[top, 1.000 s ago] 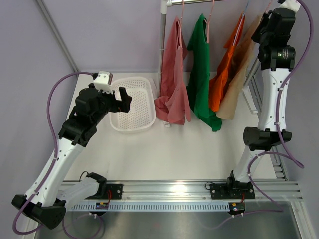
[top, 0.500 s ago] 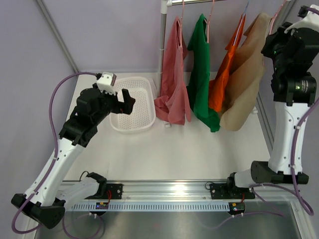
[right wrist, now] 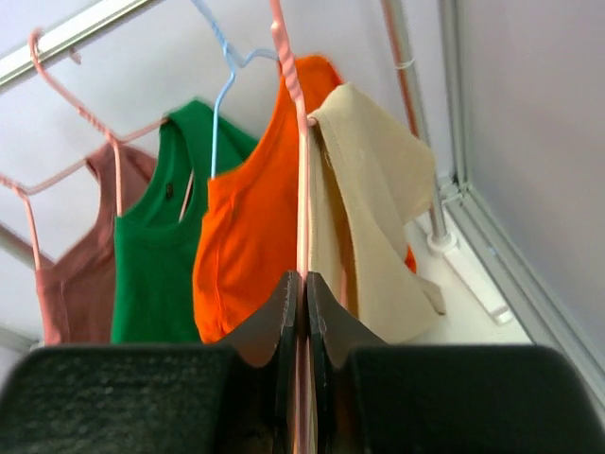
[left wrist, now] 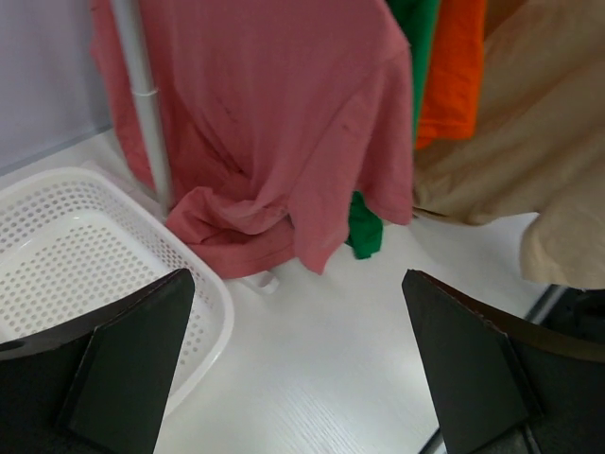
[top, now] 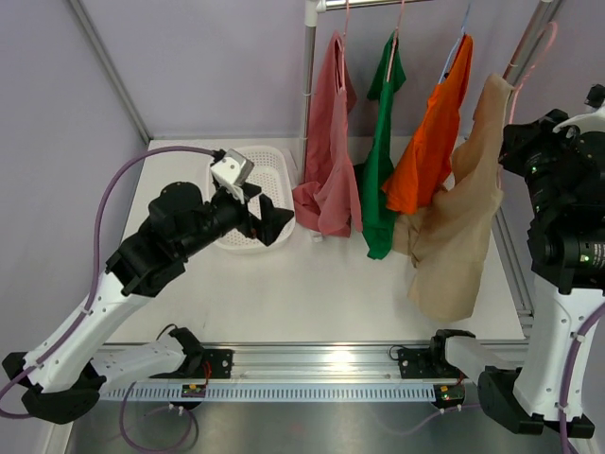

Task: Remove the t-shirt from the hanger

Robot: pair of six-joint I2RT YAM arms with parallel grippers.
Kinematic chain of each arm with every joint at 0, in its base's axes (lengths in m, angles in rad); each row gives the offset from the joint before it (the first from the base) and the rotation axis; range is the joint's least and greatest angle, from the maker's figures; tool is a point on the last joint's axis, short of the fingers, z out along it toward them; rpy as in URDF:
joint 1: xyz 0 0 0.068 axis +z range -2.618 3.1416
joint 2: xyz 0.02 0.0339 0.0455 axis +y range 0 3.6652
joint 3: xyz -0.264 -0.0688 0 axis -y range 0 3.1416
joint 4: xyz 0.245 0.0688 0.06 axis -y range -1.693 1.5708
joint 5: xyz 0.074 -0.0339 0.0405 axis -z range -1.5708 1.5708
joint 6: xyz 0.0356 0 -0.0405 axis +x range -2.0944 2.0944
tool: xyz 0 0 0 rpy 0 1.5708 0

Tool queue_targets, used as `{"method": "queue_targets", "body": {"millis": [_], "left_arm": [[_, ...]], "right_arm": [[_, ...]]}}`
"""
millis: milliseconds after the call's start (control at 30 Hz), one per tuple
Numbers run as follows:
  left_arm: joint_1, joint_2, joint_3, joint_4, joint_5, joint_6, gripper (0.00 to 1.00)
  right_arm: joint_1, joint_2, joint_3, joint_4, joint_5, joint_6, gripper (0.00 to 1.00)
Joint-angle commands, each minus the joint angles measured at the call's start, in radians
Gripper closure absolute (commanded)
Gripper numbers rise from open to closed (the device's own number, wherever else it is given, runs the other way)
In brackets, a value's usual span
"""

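Your right gripper (right wrist: 302, 281) pinches the pink hanger (right wrist: 302, 180), seemingly off the rail (right wrist: 66, 33), but the beige t-shirt (top: 456, 236) is not yet off it, and your left gripper (left wrist: 301, 326) hangs open.

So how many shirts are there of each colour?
Pink shirt: 1
Green shirt: 1
Orange shirt: 1
Tan shirt: 1, on the hanger pinched in the right pincer
Total: 4 shirts
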Motion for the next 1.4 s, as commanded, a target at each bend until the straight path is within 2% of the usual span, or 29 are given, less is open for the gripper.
{"method": "queue_targets", "body": {"millis": [0, 67, 100, 167, 300, 467, 600, 633, 733, 833, 933, 1000, 1100, 1200, 1367], "left_arm": [[-0.062, 0.039, 0.087, -0.024, 0.023, 0.045, 0.01], [-0.062, 0.088, 0.136, -0.074, 0.103, 0.068, 0.01], [-0.062, 0.102, 0.16, -0.1, 0.113, 0.075, 0.01], [-0.061, 0.117, 0.21, -0.107, 0.125, 0.096, 0.01], [-0.052, 0.125, 0.24, -0.107, 0.171, 0.122, 0.01], [0.037, 0.157, 0.251, -0.104, 0.319, 0.089, 0.01], [0.04, 0.177, 0.254, -0.092, 0.327, 0.07, 0.01], [0.039, 0.177, 0.253, -0.086, 0.321, 0.062, 0.01], [0.007, 0.18, 0.254, -0.075, 0.269, 0.064, 0.01], [-0.093, 0.191, 0.256, -0.075, 0.086, 0.094, 0.01], [-0.168, 0.209, 0.27, -0.072, -0.005, 0.095, 0.01], [-0.219, 0.229, 0.268, -0.048, -0.067, 0.088, 0.01], [-0.3, 0.243, 0.237, 0.024, -0.154, 0.096, 0.01], [-0.334, 0.289, 0.242, 0.055, -0.205, 0.091, 0.01], [-0.358, 0.364, 0.294, 0.067, -0.268, 0.078, 0.01]], "right_arm": [[0.0, 0.007, -0.032, 0.007, -0.2, -0.032, 1.0], [0.0, 0.002, -0.029, -0.01, -0.373, -0.059, 1.0], [0.001, -0.004, -0.035, -0.01, -0.412, -0.058, 1.0], [0.003, -0.035, -0.046, -0.006, -0.477, -0.037, 1.0], [0.001, -0.064, -0.029, -0.068, -0.512, -0.047, 1.0], [0.001, -0.062, 0.025, -0.177, -0.436, -0.081, 1.0], [0.001, -0.082, -0.044, -0.103, -0.31, -0.02, 1.0], [0.001, -0.088, -0.066, -0.082, -0.255, 0.036, 1.0], [0.003, -0.102, -0.167, -0.004, -0.159, 0.179, 1.0], [0.004, -0.16, -0.291, 0.1, -0.022, 0.288, 1.0], [0.015, -0.156, -0.317, 0.126, 0.068, 0.318, 1.0], [0.029, -0.115, -0.266, 0.091, 0.099, 0.321, 1.0], [0.124, -0.014, -0.215, 0.086, 0.162, 0.281, 1.0], [0.214, 0.097, -0.119, 0.067, 0.263, 0.24, 1.0], [0.25, 0.272, 0.04, 0.021, 0.4, 0.215, 1.0]]}}
